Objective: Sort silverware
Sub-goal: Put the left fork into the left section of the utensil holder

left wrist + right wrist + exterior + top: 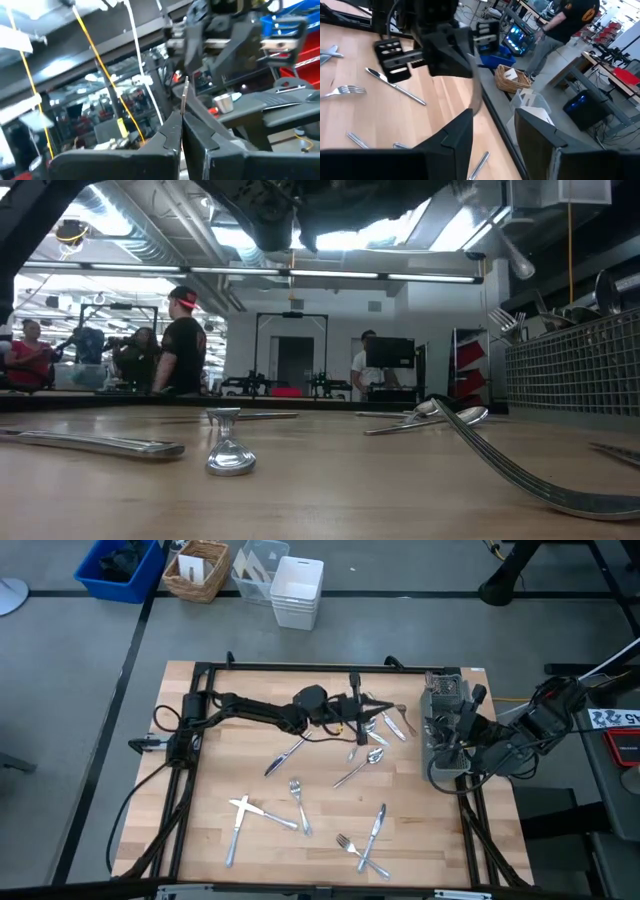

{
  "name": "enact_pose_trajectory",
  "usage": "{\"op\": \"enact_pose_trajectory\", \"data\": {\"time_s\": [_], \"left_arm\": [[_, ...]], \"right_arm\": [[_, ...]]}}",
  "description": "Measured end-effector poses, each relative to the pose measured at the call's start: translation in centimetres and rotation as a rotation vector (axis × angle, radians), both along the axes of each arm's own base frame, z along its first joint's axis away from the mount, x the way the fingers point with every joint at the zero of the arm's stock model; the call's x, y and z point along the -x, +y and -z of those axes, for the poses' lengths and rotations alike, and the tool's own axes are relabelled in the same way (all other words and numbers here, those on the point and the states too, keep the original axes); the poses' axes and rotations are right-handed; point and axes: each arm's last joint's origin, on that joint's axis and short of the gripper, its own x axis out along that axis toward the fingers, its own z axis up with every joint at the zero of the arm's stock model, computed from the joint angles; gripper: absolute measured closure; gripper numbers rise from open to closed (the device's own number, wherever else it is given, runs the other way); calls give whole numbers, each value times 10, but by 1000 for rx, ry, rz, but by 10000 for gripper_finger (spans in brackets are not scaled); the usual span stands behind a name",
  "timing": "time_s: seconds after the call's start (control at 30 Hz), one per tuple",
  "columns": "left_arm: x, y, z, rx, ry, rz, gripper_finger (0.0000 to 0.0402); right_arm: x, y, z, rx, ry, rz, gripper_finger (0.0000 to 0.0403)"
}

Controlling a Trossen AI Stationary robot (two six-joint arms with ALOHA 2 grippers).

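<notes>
The silverware (pixel 300 795) lies scattered over the wooden bench (pixel 200 840): two crossed knives at lower left of the high view, a fork near the middle, a knife-and-fork pair at lower centre-right, and a cluster of spoons and forks at upper centre beside the left arm. Some pieces already stand upright in the mesh caddy (pixel 445 725) at the right edge of the bench. The left gripper (pixel 358 710) reaches across to the upper middle and is pinched tight on one slim piece (pixel 185 95), which sticks up straight between its fingers in the left wrist view; I cannot tell whether it is a knife, fork or spoon. The right gripper (pixel 492 135) hovers by the caddy with its fingers spread apart and nothing between them. These pieces look light, rigid and polished, so I judge them slippery and apt to swivel or slide in a pinch. They lie nearly flat, leaving little for fingers to get under. The best hold is probably across the narrow handle near the balance point, not on a bowl or tines. Crossed pairs likely need the upper piece lifted first, or the lower one gets dragged along.
</notes>
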Motion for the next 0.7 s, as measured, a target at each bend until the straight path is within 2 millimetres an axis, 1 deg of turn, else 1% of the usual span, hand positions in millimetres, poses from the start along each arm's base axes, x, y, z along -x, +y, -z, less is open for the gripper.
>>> {"op": "enact_pose_trajectory", "data": {"time_s": [0.17,0.33,0.57,0.7], "left_arm": [[-1,-17,-1,-75,-12,8,401],[-1,-27,-4,-123,-44,11,401],[-1,-34,-5,-143,-54,15,401],[-1,-37,-5,-142,-54,22,401]], "right_arm": [[-6,5,-1,-8,-18,-9,256],[-19,16,-3,-1,-24,-48,256],[-41,34,1,82,17,-101,256],[-52,31,4,118,45,-65,256]]}}
